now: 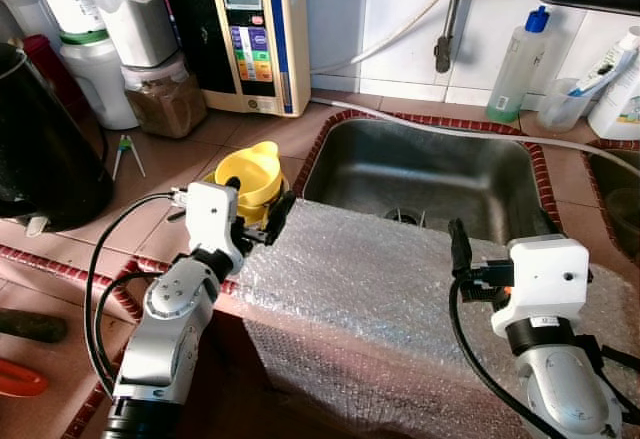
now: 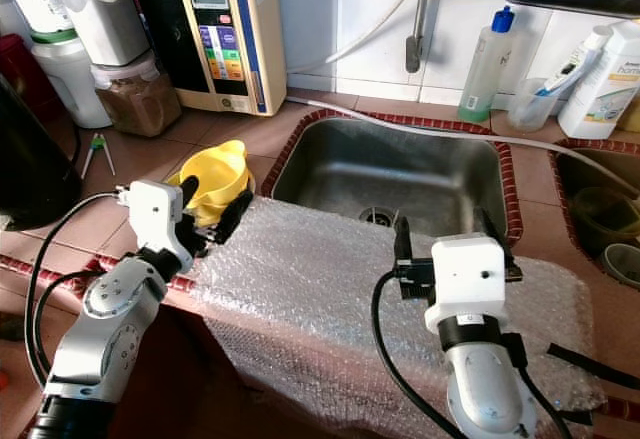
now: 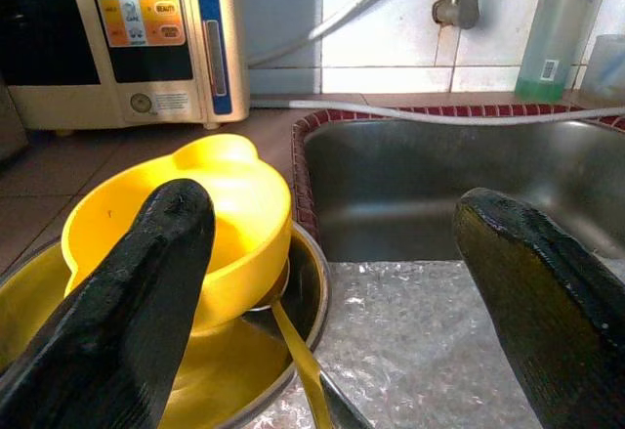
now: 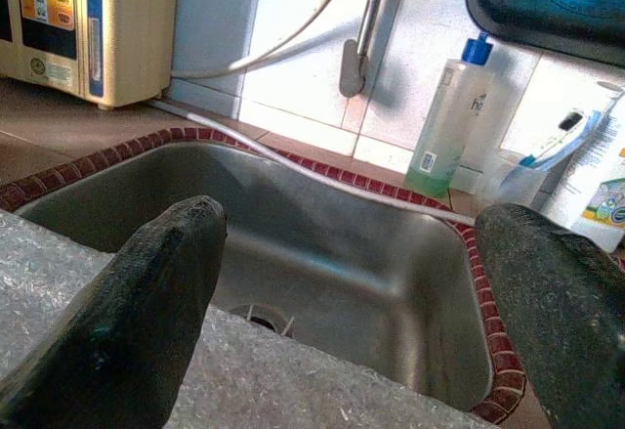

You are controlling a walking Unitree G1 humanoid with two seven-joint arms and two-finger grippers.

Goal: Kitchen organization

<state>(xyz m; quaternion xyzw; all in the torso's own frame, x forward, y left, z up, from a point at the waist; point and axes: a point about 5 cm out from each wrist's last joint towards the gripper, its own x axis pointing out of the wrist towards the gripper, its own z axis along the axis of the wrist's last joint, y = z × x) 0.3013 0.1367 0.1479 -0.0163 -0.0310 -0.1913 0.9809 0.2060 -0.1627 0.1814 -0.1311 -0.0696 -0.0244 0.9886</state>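
Note:
A yellow bowl (image 1: 249, 172) sits in a steel bowl (image 3: 305, 292) on the tiled counter, left of the sink (image 1: 440, 174). A yellow-handled utensil (image 3: 298, 361) lies in the steel bowl. My left gripper (image 1: 258, 211) is open just in front of the bowls, over the left edge of a bubble wrap sheet (image 1: 370, 299). My right gripper (image 1: 495, 239) is open above the right part of the sheet, facing the steel sink (image 4: 322, 263).
A cream water machine (image 1: 255, 29) and jars (image 1: 160, 94) stand at the back left, a black pot (image 1: 45, 149) at the far left. A green soap bottle (image 1: 518, 64) and a cup (image 1: 565, 104) stand behind the sink. A white hose (image 1: 450, 129) runs along the sink's back rim.

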